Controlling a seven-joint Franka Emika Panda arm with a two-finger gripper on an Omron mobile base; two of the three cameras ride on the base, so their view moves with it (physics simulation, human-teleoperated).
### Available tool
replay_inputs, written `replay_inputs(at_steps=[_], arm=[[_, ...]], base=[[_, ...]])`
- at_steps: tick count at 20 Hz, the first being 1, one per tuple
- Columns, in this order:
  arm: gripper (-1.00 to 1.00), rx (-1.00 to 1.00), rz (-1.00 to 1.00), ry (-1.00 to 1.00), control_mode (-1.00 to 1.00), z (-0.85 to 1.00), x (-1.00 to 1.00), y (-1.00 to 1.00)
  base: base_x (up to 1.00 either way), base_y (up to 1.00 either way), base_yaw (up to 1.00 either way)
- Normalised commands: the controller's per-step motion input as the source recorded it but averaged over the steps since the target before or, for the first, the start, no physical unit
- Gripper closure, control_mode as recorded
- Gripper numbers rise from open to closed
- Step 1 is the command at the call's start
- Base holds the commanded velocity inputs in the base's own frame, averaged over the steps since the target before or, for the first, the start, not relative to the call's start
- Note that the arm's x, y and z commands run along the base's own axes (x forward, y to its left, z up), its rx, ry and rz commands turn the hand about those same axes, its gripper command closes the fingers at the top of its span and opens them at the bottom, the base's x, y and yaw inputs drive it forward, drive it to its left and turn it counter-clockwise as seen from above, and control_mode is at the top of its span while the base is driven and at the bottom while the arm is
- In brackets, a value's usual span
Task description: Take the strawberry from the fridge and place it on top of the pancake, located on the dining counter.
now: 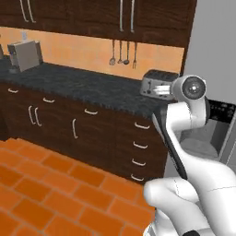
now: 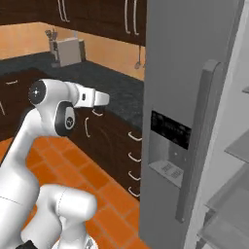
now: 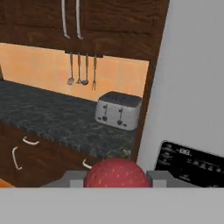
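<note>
A: What is given by the hand view that the base views lack?

B: The strawberry [image 3: 116, 173] is seen there, at six o'clock of the frame, pinched between the two grey fingertips [image 3: 73, 178] of the gripper [image 3: 116, 179]. The jaws are drawn in close, shut upon the berry's sides. A silver toaster [image 3: 118, 110] is shown at twelve o'clock from the berry, on the dark counter [image 3: 48, 116], with utensils [image 3: 82, 69] hung on the orange wall at eleven o'clock.

A: And what is offered by the base views?

B: In the left base view the white arm [image 1: 186, 138] is seen rising at four o'clock, in front of the fridge [image 1: 214, 50]. In the right base view the grey fridge door [image 2: 187, 73] is seen, with its long handle [image 2: 199, 141] at three o'clock and its black dispenser panel [image 2: 170, 130] near centre. Grey shelves [image 2: 233, 194] are shown past the door at four o'clock. Dark wooden drawers [image 1: 138, 145] and an orange tiled floor [image 1: 46, 184] are shown as well.

A: Which way is the berry pointed?

B: That cannot be told. Only its rounded red top is seen, and its long axis cannot be made out.
</note>
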Motion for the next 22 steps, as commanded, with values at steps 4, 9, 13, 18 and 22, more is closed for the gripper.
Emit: replay_inputs(at_steps=[4, 9, 13, 18, 22], arm=[[1.00, 0.00, 0.00, 0.00, 1.00, 0.00, 0.00, 0.00], [1.00, 0.00, 0.00, 0.00, 1.00, 0.00, 0.00, 0.00], [1.00, 0.00, 0.00, 0.00, 1.00, 0.00, 0.00, 0.00], [1.00, 0.00, 0.00, 0.00, 1.00, 0.00, 0.00, 0.00], [1.00, 0.00, 0.00, 0.00, 1.00, 0.00, 0.00, 0.00]], base=[[-0.33, 0.45, 0.86], [-0.07, 0.05, 0.93], [0.00, 0.00, 0.94], [0.00, 0.00, 0.92], [-0.06, 0.00, 0.90]])
